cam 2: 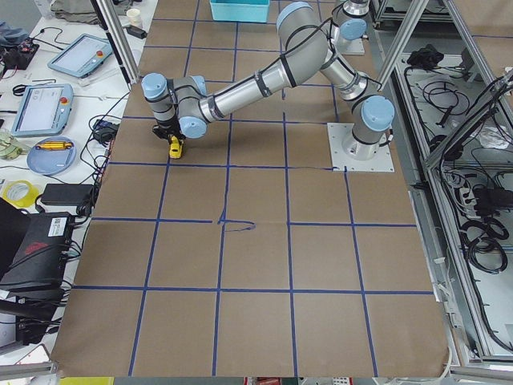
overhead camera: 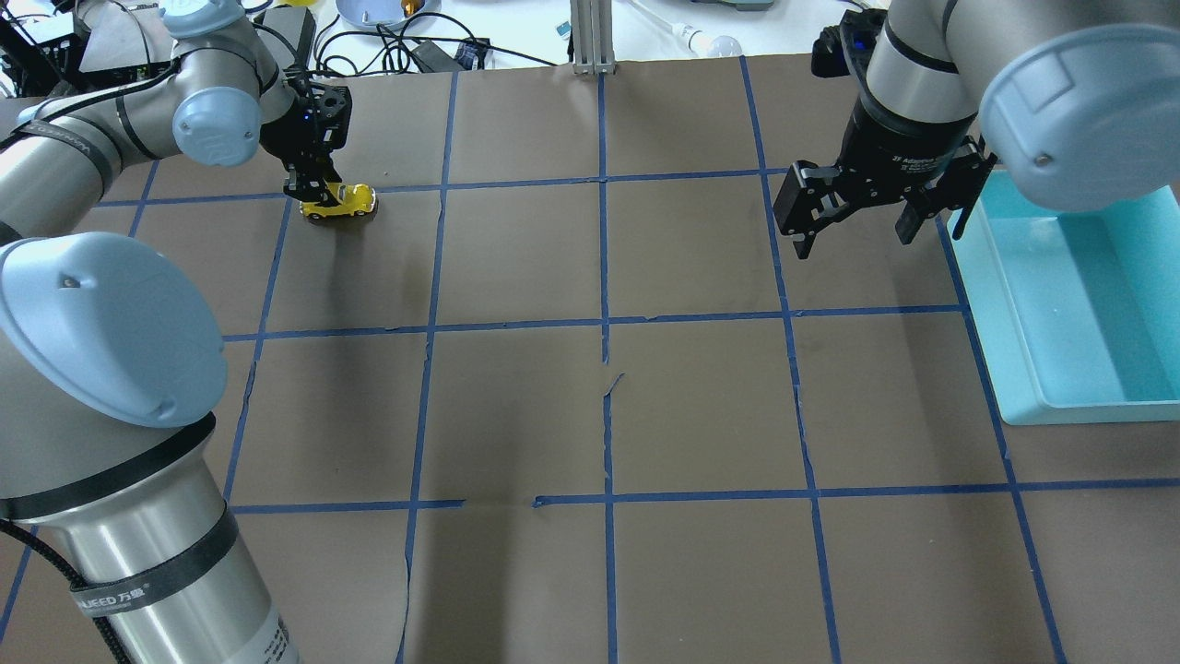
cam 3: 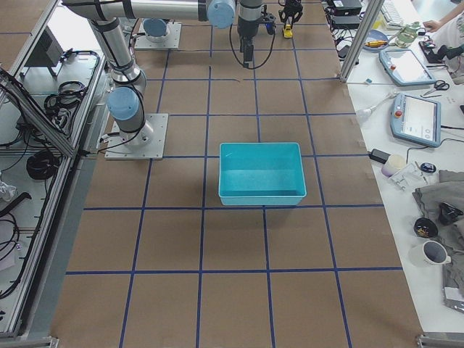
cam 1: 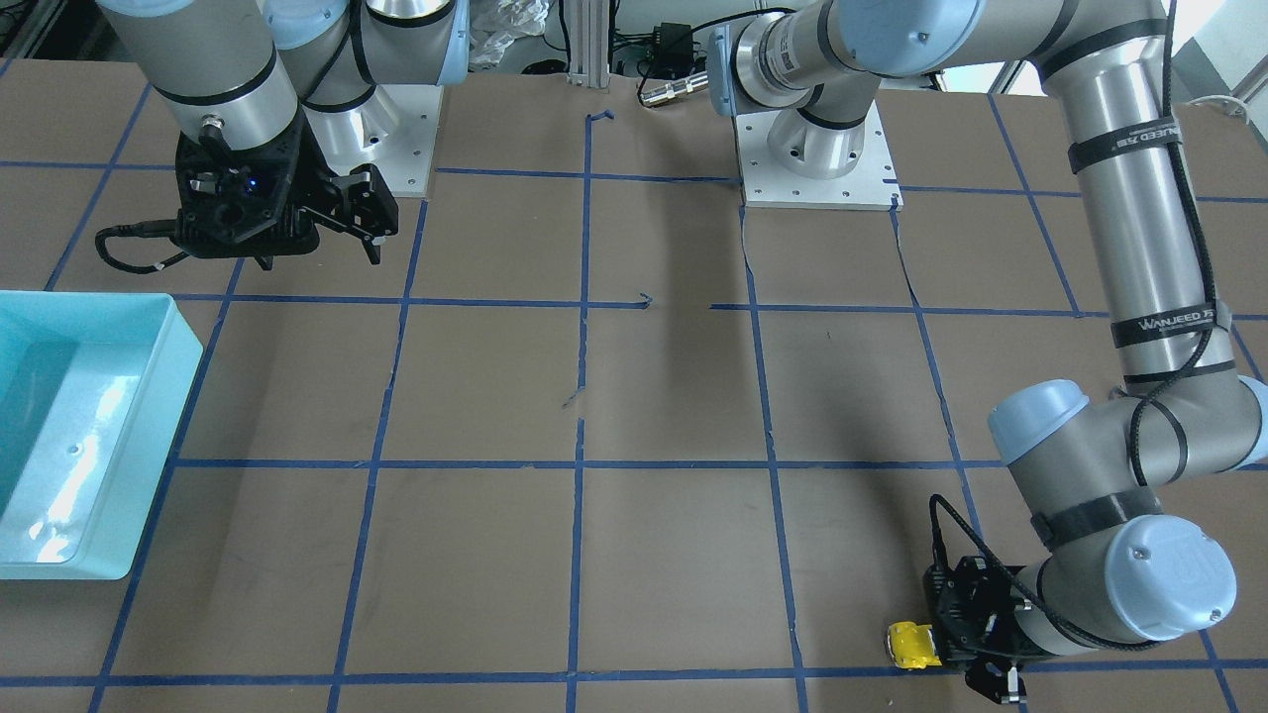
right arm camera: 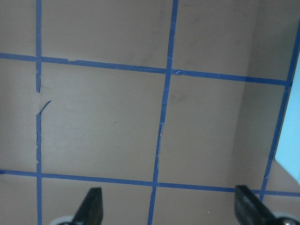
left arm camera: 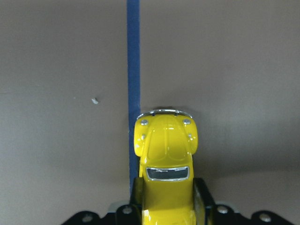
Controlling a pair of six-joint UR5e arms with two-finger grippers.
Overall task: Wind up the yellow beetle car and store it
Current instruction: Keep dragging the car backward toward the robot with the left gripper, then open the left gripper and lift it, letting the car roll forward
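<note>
Yellow beetle car (left arm camera: 165, 154) close under the left wrist camera, rear pinched between the fingers (left arm camera: 203, 194) of the left gripper (overhead camera: 310, 191). Sits wheels-down on the brown table (overhead camera: 701, 406), far side, robot's left, nose just beside a blue tape line (left arm camera: 133, 56). Well apart, right gripper (overhead camera: 855, 242) above the table, fingers spread wide with nothing between them, just beside a teal bin (overhead camera: 1097, 411).
</note>
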